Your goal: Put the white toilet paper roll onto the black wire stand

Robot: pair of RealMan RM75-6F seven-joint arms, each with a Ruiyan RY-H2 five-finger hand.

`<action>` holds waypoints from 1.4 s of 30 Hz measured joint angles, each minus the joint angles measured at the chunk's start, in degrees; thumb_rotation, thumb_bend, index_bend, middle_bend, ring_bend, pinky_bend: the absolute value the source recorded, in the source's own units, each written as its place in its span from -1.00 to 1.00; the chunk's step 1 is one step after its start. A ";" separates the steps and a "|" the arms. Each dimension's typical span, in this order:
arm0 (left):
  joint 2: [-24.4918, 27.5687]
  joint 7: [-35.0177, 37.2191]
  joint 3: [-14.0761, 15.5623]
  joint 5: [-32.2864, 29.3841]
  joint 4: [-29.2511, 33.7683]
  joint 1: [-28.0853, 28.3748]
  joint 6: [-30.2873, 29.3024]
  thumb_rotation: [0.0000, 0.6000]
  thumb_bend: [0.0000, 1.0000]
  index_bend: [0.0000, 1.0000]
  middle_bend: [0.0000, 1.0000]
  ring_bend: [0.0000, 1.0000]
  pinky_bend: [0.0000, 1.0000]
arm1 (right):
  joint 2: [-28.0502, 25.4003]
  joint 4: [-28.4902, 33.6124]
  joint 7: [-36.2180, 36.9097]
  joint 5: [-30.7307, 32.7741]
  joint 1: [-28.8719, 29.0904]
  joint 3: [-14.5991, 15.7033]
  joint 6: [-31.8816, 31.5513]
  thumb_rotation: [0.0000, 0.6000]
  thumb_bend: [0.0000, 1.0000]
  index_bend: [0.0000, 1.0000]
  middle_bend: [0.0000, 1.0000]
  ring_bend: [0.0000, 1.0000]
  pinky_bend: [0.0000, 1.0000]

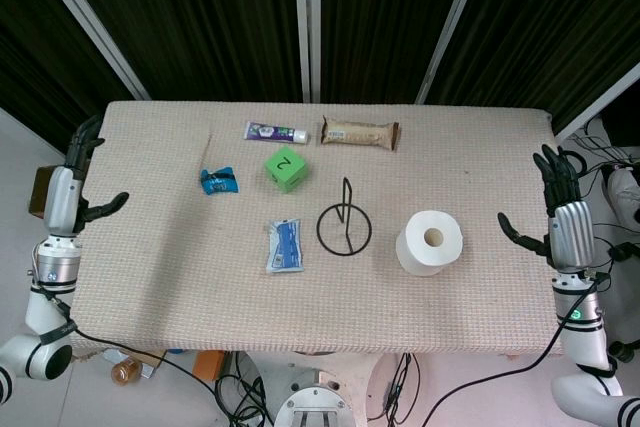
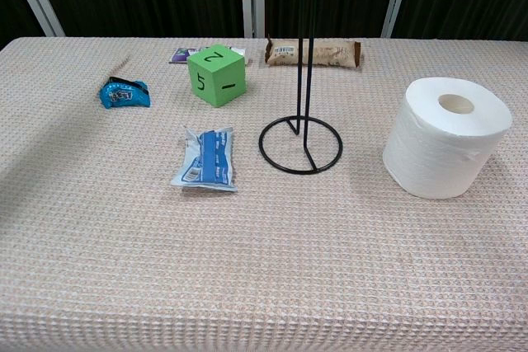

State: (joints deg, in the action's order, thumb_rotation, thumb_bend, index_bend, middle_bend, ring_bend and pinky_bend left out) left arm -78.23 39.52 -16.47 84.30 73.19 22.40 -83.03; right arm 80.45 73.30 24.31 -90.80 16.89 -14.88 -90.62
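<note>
The white roll (image 2: 446, 137) stands on its end at the near right of the table (image 1: 150, 287), its hollow core facing up, just beside the black wire stand (image 2: 300, 144) but not on it. The right hand (image 1: 565, 215) hangs at the table's right edge, near the roll but apart from it, fingers spread and holding nothing; the left hand (image 1: 72, 187) is at the far left edge, also spread and empty. A blue-white packet lies about level with the roll; farther back lie a green cube (image 2: 216, 75), a small blue wrapper (image 2: 124, 93), a tube (image 1: 275, 132) and a snack bar (image 2: 313, 53).

The wire stand (image 1: 344, 229) stands mid-table (image 1: 150, 297), the toilet paper roll (image 1: 430, 242) to its right, a wipes packet (image 1: 285, 246) left, a numbered cube (image 1: 285, 168) behind-left, a snack bar (image 1: 360, 133) behind.
</note>
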 measured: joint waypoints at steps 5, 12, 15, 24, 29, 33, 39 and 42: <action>0.13 0.15 0.65 -0.14 -0.78 0.43 0.34 -0.46 -1.00 -0.86 -0.93 -0.94 -0.58 | 0.48 -1.40 1.57 0.54 0.69 0.48 0.11 1.00 -0.62 -1.00 -1.00 -1.00 -1.00; 1.57 -0.08 1.54 0.37 1.31 0.22 0.32 -0.46 -1.00 -0.86 -0.93 -0.94 -0.58 | -0.36 -0.62 1.55 0.84 0.41 1.85 0.69 1.00 -0.67 -1.00 -1.00 -1.00 -1.00; 2.65 -0.70 2.14 0.83 2.57 0.25 0.72 -0.46 -1.00 -0.86 -0.93 -0.94 -0.58 | -0.66 0.35 1.81 0.93 -0.06 2.47 0.54 1.00 -0.67 -1.00 -1.00 -1.00 -1.00; 5.56 -7.59 5.22 1.43 5.43 0.49 4.91 -0.46 -1.00 -0.86 -0.90 -0.94 -0.58 | -4.99 7.34 2.42 3.27 -1.75 7.48 8.45 1.00 -0.81 -1.00 -1.00 -1.00 -1.00; 8.16 -11.86 7.98 0.50 8.81 0.74 10.94 -0.45 -1.00 -0.86 -0.90 -0.94 -0.58 | -5.42 10.09 3.62 5.52 -2.98 11.60 14.54 1.00 -0.95 -1.00 -1.00 -1.00 -1.00; 8.63 -16.82 9.60 -0.17 9.88 0.68 12.62 -0.47 -1.00 -0.86 -0.90 -0.94 -0.58 | -3.57 8.19 6.83 6.54 -2.98 12.68 17.89 1.00 -1.00 -1.00 -1.00 -1.00 -1.00; 8.29 -22.44 11.01 -0.39 10.08 0.21 12.70 -0.46 -1.00 -0.86 -0.90 -0.94 -0.58 | 0.21 3.99 12.84 6.53 -2.13 12.47 19.58 1.00 -1.00 -1.00 -1.00 -1.00 -1.00; 7.72 -23.77 11.44 -0.11 9.42 -0.07 12.18 -0.47 -1.00 -0.86 -0.90 -0.94 -0.58 | 0.80 3.24 14.73 6.37 -0.92 11.90 21.02 1.00 -1.00 -1.00 -1.00 -1.00 -1.00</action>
State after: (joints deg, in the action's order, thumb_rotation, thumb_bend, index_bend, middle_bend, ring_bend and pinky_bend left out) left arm -70.52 15.75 -5.04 84.19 82.61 22.33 -70.84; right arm 81.25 76.54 39.04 -84.43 15.97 -2.97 -69.60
